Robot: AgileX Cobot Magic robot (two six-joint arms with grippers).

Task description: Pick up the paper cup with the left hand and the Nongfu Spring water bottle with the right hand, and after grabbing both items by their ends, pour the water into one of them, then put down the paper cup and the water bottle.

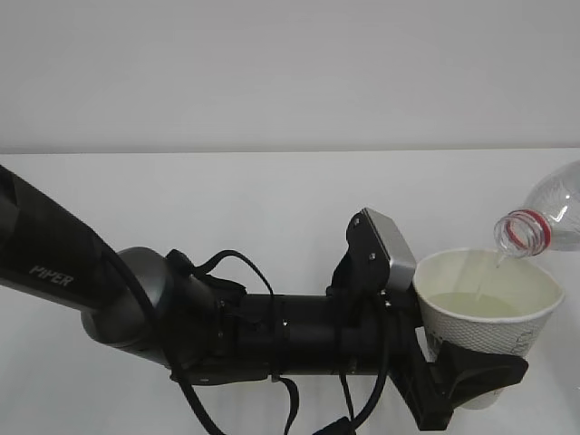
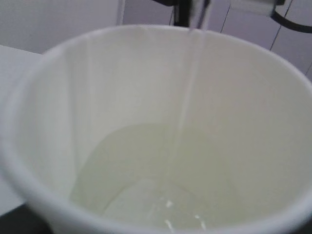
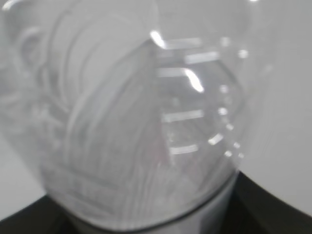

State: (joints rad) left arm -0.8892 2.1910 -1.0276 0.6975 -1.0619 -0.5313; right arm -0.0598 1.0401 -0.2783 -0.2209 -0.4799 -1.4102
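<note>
I have the paper cup (image 1: pixel 489 304) as my landmark: it sits low on the right of the outside view, upright and lifted clear of the white desk (image 1: pixel 227 208), with its lower body clamped in the left tool (image 1: pixel 471 381), whose black fingers (image 1: pixel 485 372) wrap the cup below its middle. The arm marked PIPER (image 1: pixel 54 263) runs in from the left of the cup, with a grey box (image 1: pixel 391 249) just beside the cup's rim. Above and to the right of the cup hangs the water bottle (image 1: pixel 548 217), tipped so its open mouth with the red neck ring points down over the rim. A thin stream of water (image 2: pixel 187 87) falls from it along the cup's inner wall; from my left wrist camera I see water pooled in the bottom of the cup. My right wrist camera is filled by the bottle's clear ribbed body (image 3: pixel 126 122), blurred and very close, resting in a dark part of the right tool (image 3: pixel 273 214) at the bottom edge, which grips the bottle's end
</note>
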